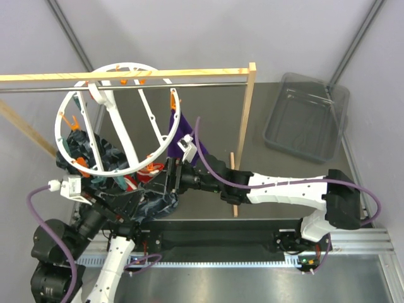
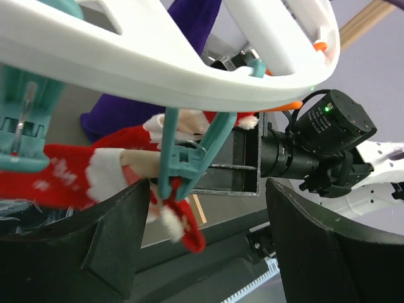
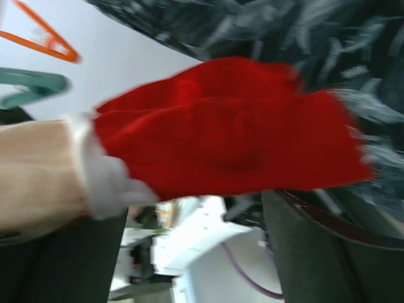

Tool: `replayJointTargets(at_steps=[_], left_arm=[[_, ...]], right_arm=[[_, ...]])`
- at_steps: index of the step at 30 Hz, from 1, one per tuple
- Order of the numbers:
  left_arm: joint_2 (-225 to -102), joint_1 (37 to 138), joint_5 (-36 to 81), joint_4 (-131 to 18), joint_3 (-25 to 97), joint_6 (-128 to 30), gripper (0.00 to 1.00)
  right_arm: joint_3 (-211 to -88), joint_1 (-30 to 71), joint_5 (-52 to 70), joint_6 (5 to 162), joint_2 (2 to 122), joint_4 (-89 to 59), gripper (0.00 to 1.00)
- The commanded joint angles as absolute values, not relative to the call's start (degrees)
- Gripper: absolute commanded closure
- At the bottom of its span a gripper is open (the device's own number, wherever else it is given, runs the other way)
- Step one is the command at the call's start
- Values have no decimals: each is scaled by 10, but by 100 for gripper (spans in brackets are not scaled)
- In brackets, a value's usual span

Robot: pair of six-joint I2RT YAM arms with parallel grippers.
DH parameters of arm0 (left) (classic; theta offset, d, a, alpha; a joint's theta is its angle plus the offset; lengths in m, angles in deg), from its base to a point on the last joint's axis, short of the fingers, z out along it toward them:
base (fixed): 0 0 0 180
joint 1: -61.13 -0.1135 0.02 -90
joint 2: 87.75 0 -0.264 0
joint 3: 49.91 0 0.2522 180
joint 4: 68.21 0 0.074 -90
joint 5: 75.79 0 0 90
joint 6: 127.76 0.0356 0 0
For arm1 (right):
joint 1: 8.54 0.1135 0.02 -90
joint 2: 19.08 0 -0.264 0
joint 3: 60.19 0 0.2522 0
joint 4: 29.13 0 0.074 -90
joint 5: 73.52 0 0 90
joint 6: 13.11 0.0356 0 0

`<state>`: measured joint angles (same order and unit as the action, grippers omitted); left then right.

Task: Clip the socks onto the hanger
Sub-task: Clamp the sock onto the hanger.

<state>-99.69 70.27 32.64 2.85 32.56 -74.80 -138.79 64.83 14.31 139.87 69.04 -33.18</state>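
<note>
Red sock [image 2: 63,173] meets a teal clip [image 2: 189,158] on the hanger [image 2: 158,69] toward the left edge of the table [image 1: 284,161]. Left gripper [image 2: 208,189] gapes; right gripper [image 3: 196,202] gapes too. Seat fabric deep before letting go.

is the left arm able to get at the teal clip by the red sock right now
Probably yes. The left gripper is open and the teal clip hangs right ahead of the gap between its fingers, under the white rim of the hanger. Nothing sits between them; only the red sock touches the clip.

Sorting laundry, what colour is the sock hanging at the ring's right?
The sock is deep purple; top view.
</note>
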Motion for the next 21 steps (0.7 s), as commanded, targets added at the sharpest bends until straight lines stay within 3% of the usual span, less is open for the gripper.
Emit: replayJointTargets(at_steps=[1, 5, 8, 11, 18, 21], left_arm=[[-1022, 702, 372, 2, 300, -734, 21], [-1055, 702, 421, -1, 280, -720, 20], [-1086, 706, 535, -54, 262, -694, 18], [-1130, 733, 577, -74, 273, -671, 16], [-1280, 762, 572, -39, 335, -614, 10], [-1288, 762, 562, -54, 325, -620, 10]], right_arm=[[-1415, 652, 187, 1309, 646, -222, 14], [-1411, 652, 213, 1227, 614, -159, 4], [-1406, 653, 239, 1159, 583, -125, 2], [-1397, 652, 271, 1095, 543, -97, 0], [-1337, 653, 317, 1022, 414, -60, 0], [-1299, 653, 301, 1006, 367, -74, 0]])
